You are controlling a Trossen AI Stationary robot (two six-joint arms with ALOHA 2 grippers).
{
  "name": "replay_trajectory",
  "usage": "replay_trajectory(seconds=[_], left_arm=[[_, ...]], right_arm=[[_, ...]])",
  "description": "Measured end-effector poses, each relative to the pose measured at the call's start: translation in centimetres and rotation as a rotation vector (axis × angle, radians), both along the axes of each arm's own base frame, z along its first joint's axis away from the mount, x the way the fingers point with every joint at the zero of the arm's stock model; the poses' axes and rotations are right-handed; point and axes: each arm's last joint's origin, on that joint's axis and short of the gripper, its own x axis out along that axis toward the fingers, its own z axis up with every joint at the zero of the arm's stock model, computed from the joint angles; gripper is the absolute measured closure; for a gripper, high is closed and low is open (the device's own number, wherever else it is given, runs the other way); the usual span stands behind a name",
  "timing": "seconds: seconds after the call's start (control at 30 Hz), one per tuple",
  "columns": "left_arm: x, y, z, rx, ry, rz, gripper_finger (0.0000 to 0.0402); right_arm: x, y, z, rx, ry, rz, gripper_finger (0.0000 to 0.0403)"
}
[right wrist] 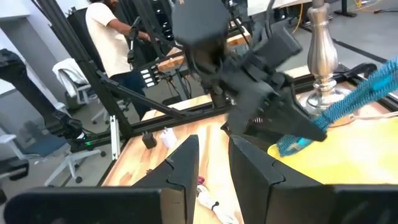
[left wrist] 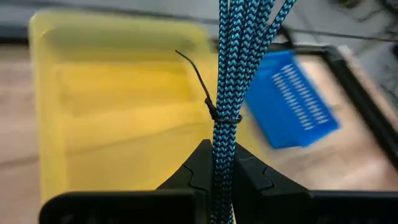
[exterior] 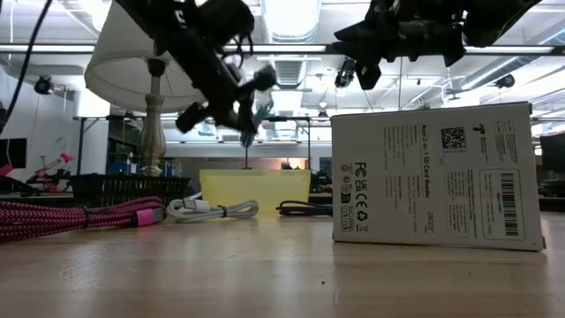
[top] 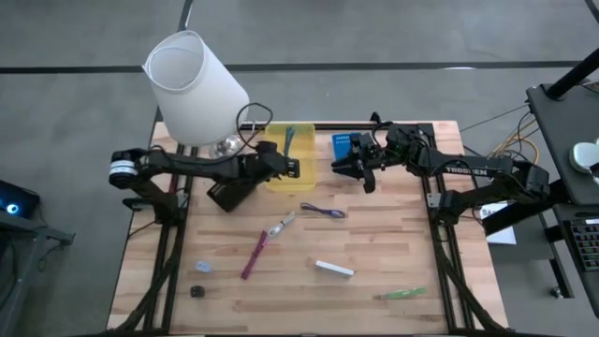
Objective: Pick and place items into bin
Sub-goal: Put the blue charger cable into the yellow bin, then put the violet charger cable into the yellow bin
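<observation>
My left gripper [top: 277, 161] hangs over the yellow bin [top: 301, 174] and is shut on a teal braided cord bundle [left wrist: 231, 68] tied with a black twist tie. The low view shows the gripper [exterior: 248, 113] well above the bin [exterior: 256, 189]. My right gripper [top: 350, 168] is open and holds nothing; it hovers just right of the bin, near a blue box [top: 341, 145]. A purple item [top: 323, 212], a silver item [top: 281, 225], a maroon item [top: 255, 255], a white bar [top: 334, 269], a green strip [top: 402, 293] and two small bits [top: 201, 278] lie on the table. My left gripper pinches the teal bundle between its two fingers [left wrist: 193, 177], just below the twist tie [left wrist: 219, 116]. It reaches in from the table's left, slanting down. The bundle's long part [right wrist: 367, 87] sticks out past the fingertips, lifted clear above the bin's floor.
A white-shaded lamp [top: 194, 86] stands at the far left, with a dark boxy case [top: 230, 193] beside the bin. In the low view a white carton [exterior: 434, 175] stands close to the camera. A person [right wrist: 109, 37] is in the room beyond. The near half of the table holds only scattered items.
</observation>
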Motion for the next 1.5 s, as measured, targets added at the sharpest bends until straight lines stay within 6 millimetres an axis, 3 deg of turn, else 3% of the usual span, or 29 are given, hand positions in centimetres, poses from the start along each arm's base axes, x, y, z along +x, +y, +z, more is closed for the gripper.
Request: replay_trajectory(seconds=[0.23, 0.67, 1.23, 1.37, 1.5], left_arm=[[0.8, 0.1, -2.3, -0.021, 0.061, 0.029, 0.0389], [-0.1, 0.4, -3.6, -0.004, 0.186, 0.089, 0.0387], [0.0, 0.3, -3.8, 0.025, 0.232, 0.023, 0.0304], [1.1, 0.3, -2.7, 0.049, 0.135, -0.112, 0.0293], [3.0, -0.4, -0.7, 0.197, -0.020, -0.458, 0.0290]], right_arm=[[0.0, 0.0, -0.1, 0.018, 0.010, -0.002, 0.0326], [0.0, 0.0, -0.1, 0.018, 0.010, -0.002, 0.0326], [0.0, 0.0, -0.1, 0.018, 0.010, -0.003, 0.0326], [0.0, 0.0, -0.1, 0.018, 0.010, -0.003, 0.0326], [0.0, 0.0, -0.1, 0.017, 0.009, -0.005, 0.0326]])
